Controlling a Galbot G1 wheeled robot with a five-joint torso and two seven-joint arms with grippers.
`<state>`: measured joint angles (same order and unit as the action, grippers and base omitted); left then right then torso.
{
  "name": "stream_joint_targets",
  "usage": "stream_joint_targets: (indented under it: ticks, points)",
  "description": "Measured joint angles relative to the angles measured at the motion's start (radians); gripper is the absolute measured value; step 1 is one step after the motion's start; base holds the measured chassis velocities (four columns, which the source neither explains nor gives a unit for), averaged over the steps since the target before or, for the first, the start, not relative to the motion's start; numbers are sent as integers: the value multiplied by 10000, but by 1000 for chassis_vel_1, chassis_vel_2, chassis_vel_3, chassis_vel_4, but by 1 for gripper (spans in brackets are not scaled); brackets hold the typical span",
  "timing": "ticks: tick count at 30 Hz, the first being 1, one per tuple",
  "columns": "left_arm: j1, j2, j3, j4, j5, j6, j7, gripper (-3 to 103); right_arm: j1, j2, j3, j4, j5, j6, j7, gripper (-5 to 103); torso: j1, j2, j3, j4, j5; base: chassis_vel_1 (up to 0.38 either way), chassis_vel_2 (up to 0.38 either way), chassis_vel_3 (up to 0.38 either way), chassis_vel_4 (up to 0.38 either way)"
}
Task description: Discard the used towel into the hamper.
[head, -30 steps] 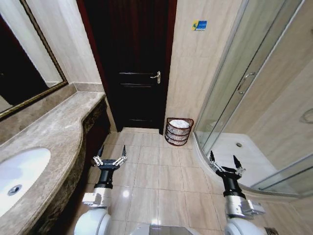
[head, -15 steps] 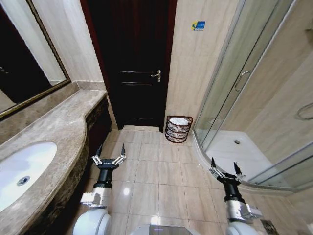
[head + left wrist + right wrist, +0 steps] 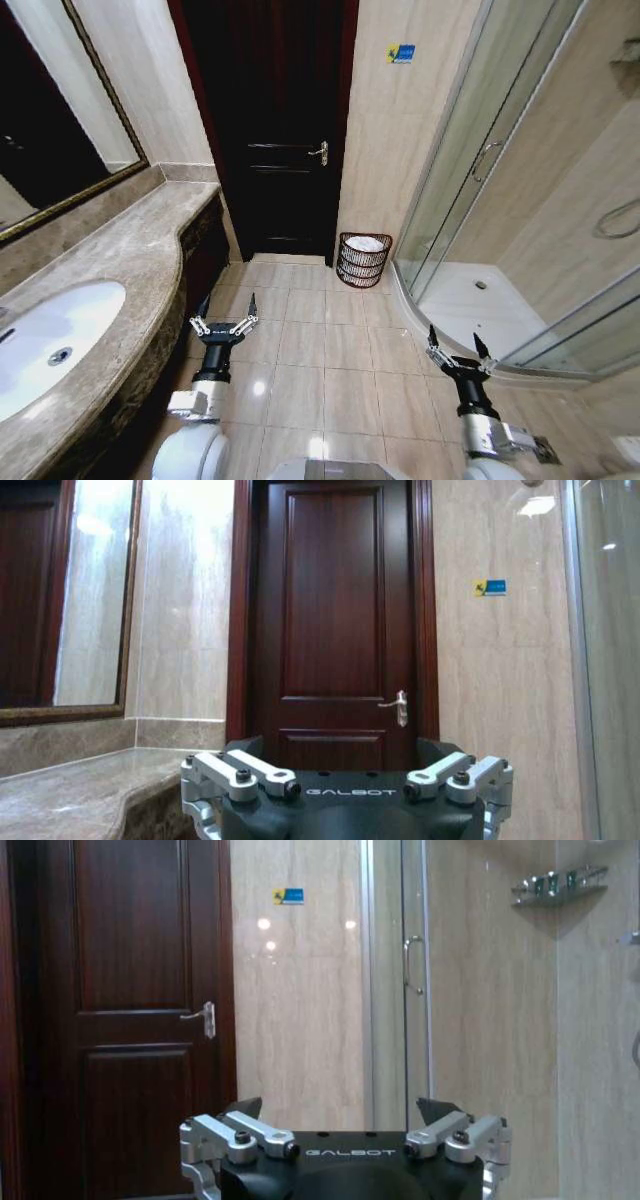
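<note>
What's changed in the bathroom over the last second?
The whole head view has shifted, so the camera moved, not the room. The right gripper sits lower in view. The left gripper is unchanged, both open and empty. The hamper stays by the wall with white cloth inside.

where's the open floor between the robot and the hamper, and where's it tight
Bare tile runs from the open left gripper and open right gripper up to the dark door, bordered by the marble counter and the shower's curved kerb. It is tight around the hamper, tucked between wall and shower glass.
</note>
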<state>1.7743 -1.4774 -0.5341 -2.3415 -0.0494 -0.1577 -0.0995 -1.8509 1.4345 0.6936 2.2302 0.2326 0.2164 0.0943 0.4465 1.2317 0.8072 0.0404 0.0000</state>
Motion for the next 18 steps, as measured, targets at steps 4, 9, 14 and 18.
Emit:
stream_joint_targets:
  ticks: [4, 9, 14, 18]
  points:
    - [-115, 44, 7, -10, -60, 184, -72, 100, 67, -19, -6, 235, -146, -152, -19, 100, 1, 0, 0, -1, 0, 0, 0, 0, 0]
    - [-280, 276, -166, -105, -254, 497, -207, 100, 527, -475, -386, 535, 59, -1098, -18, 100, 0, 0, 0, -3, 0, 0, 0, 0, 0]
    - [-711, 500, -308, -93, -656, 1228, -373, 100, 1835, -1102, -693, 373, 377, -2219, 375, 100, 1, 0, 0, 2, 2, 0, 0, 0, 0]
    - [-1063, 719, -301, 60, -798, 1517, -382, 100, 2524, -1357, -554, 266, 639, -2748, 578, 100, 1, 0, 1, 0, -1, 0, 0, 0, 0]
